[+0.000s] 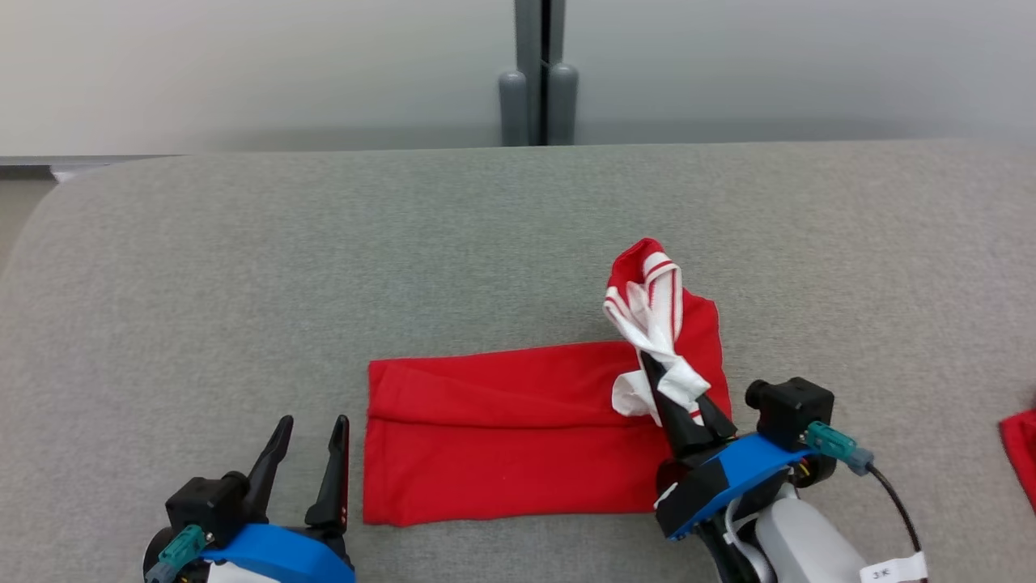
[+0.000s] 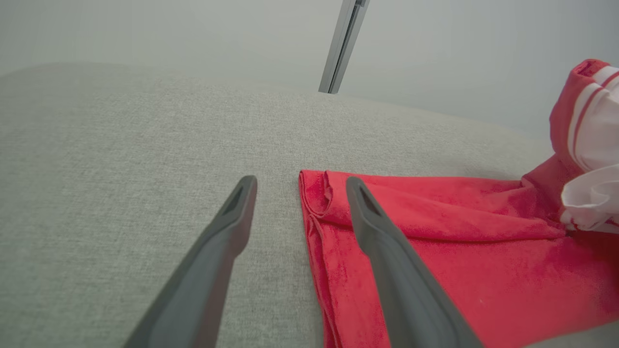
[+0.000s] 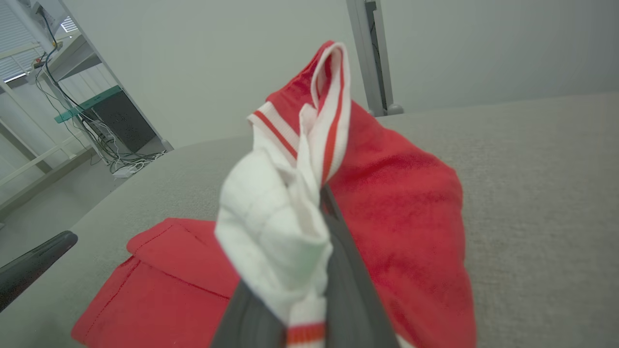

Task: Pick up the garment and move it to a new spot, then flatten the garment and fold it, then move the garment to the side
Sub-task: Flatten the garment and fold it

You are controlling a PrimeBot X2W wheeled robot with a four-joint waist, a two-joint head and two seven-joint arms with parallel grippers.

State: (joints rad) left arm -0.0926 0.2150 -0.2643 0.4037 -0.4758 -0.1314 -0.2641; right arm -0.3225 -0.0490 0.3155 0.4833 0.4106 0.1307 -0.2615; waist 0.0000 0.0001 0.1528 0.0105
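Two hands: right hand [image 1: 652, 366] pinching garment [image 1: 502, 437]; left hand [image 1: 314, 423] spread.

Before you: a bright red garment [image 1: 502, 437], its white trim [image 1: 655, 312] banded with thin red stripes, on a heathered pale-grey surface [image 1: 243, 283]. Your left gripper [image 1: 314, 421] and right gripper [image 1: 647, 360] show black fingers, blue collars and teal plugs. The wall [image 1: 243, 65] behind is flat pale grey.

The left gripper [image 1: 314, 423] has two long, tapering black fingers [image 1: 333, 474], a blue collar [image 1: 279, 555] and a black block [image 1: 202, 504] bearing a teal connector [image 1: 182, 546]. The right gripper [image 1: 651, 372] matches. A black cable [image 1: 898, 506] leaves its connector. The forearm [image 1: 801, 542] is pale grey with a white label [image 1: 890, 571].
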